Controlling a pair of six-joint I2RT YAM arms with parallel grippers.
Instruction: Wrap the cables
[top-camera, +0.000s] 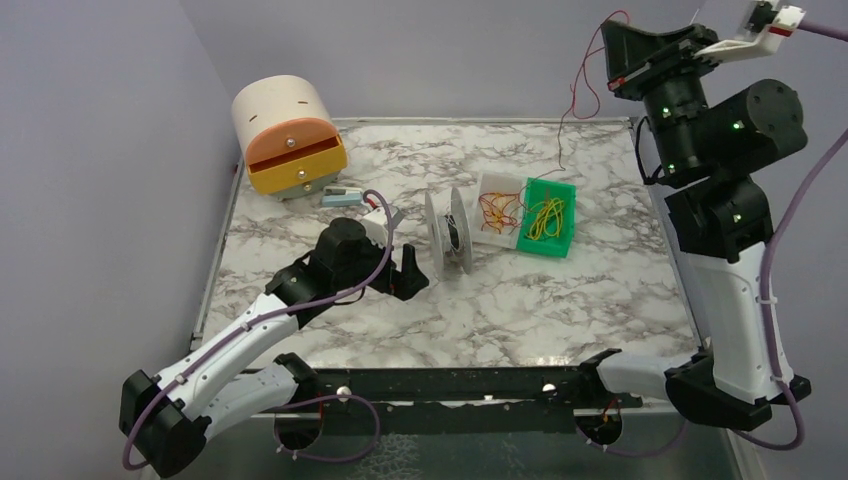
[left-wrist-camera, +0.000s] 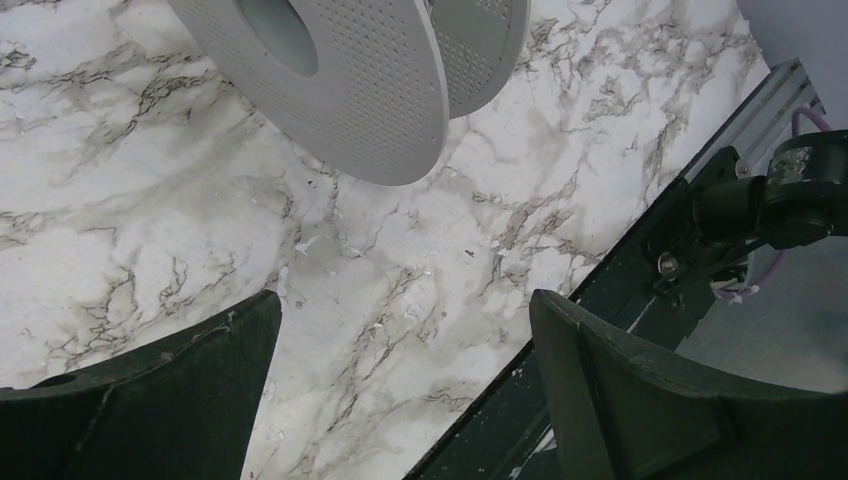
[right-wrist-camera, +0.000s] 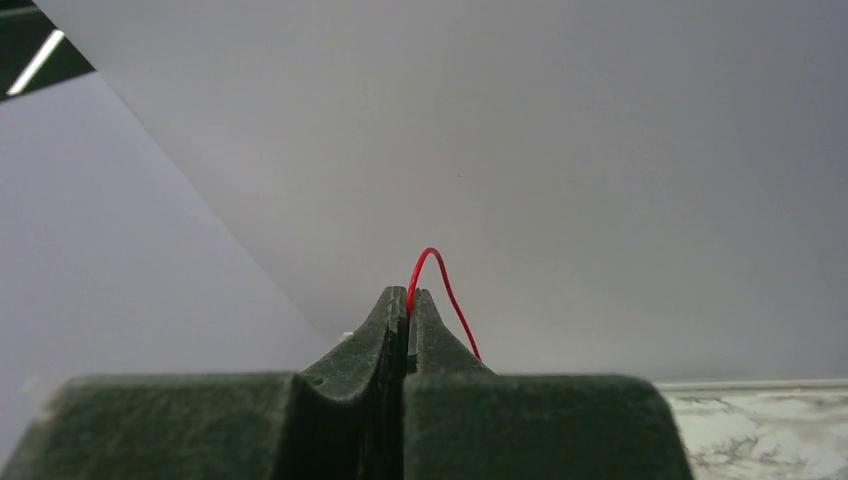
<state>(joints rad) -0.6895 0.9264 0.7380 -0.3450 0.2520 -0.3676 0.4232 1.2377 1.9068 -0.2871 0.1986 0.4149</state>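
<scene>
My right gripper (top-camera: 607, 32) is raised high at the back right, above the table, and is shut on a thin red cable (top-camera: 573, 92). The cable hangs from the gripper down to the table near the white tray (top-camera: 492, 183). In the right wrist view the jaws (right-wrist-camera: 408, 296) are pressed together with the red cable (right-wrist-camera: 447, 286) looping out of their tips. More red-orange cables (top-camera: 496, 211) lie in the white tray. The pale grey spool (top-camera: 449, 232) stands on edge at mid-table. My left gripper (top-camera: 410, 272) is open and empty just left of the spool (left-wrist-camera: 340, 70), with its jaws (left-wrist-camera: 405, 305) wide apart.
A green tray (top-camera: 570, 232) with yellow-green wires (top-camera: 545, 218) adjoins the white tray. A cream, orange and yellow drawer unit (top-camera: 288, 135) stands at the back left, with a small pale blue object (top-camera: 343, 197) in front of it. A black rail (top-camera: 450, 383) runs along the near edge.
</scene>
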